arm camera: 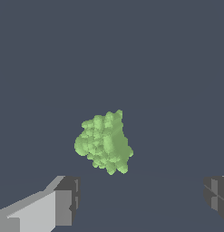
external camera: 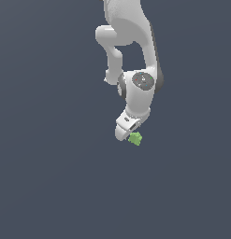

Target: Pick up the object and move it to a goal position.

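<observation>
green object (arm camera: pixel 104 142) beyond parted jaws

arm (external camera: pixel 135 51): white, with dark grey bands at the joints and a grey disc with small red and green specks on the wrist
gripper (arm camera: pixel 140 199): light grey body, dark grey fingertips (arm camera: pixel 68 192)
object (arm camera: pixel 105 142): bright light green all over, bumpy faceted surface with paler and darker green patches; a plain green in the exterior view
ground (external camera: pixel 51 177): flat dark slate blue-grey, no pattern
</observation>
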`<state>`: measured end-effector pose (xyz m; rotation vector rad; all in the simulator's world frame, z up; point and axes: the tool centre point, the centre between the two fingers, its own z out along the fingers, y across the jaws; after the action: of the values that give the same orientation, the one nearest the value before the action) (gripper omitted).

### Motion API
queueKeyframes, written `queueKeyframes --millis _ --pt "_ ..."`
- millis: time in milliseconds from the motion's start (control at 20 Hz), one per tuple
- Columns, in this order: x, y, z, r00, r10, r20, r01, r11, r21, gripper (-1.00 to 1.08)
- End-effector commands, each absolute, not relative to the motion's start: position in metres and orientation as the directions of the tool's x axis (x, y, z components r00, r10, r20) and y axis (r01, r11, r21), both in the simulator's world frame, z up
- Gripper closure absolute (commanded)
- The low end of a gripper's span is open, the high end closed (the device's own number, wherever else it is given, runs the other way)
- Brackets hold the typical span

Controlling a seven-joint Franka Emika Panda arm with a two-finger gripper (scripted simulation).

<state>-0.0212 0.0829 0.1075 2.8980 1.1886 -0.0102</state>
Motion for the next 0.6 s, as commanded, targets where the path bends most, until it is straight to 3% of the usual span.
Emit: queueKeyframes --millis 0,550 --pt "-0.025 0.092 0.101 0.655 0.755 -0.007 0.755 -0.655 0.005 -0.92" --pt "-0.034 0.115 0.088 0.509 0.861 0.000 0.861 -0.509 0.000 -0.92"
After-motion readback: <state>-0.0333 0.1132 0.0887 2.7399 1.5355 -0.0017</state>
